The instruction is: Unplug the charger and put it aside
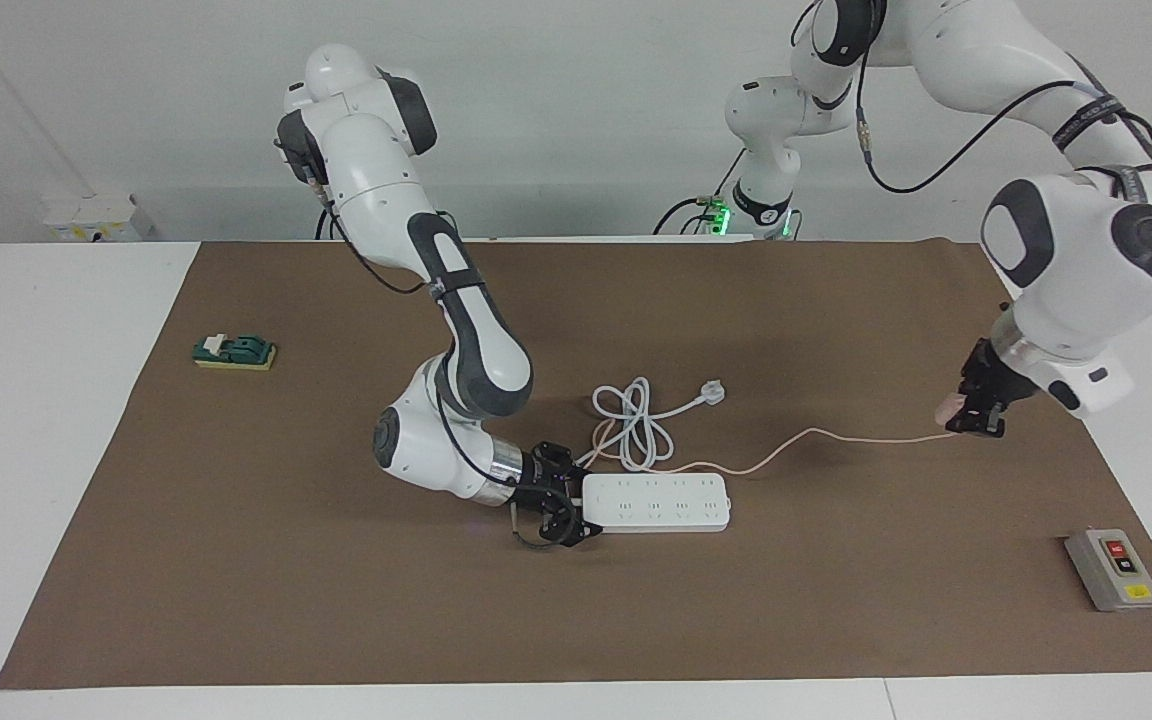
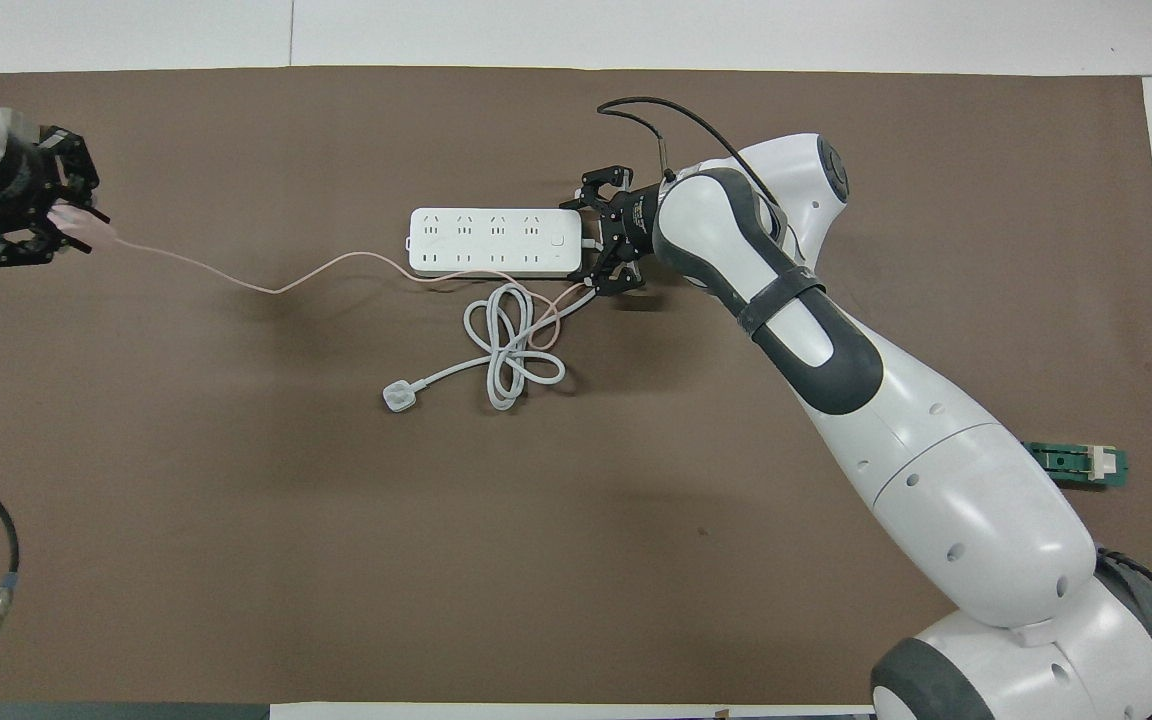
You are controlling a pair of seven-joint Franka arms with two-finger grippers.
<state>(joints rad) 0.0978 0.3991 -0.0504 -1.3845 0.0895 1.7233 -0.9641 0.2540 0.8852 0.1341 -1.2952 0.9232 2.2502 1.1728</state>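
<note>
My left gripper (image 1: 972, 420) is shut on the small pale pink charger (image 1: 950, 406) and holds it in the air over the brown mat near the left arm's end of the table. It also shows in the overhead view (image 2: 48, 215), with the charger (image 2: 76, 218) between its fingers. The thin pink cable (image 1: 816, 432) trails from the charger back to the white power strip (image 1: 656, 502). My right gripper (image 1: 564, 512) is low at the strip's end toward the right arm. Its fingers are closed on the strip's two long sides.
A coiled thick white cord (image 1: 636, 425) with a white three-pin plug (image 1: 712, 392) lies beside the strip, nearer to the robots. A grey switch box (image 1: 1106, 570) sits at the left arm's end. A green block (image 1: 234, 351) sits at the right arm's end.
</note>
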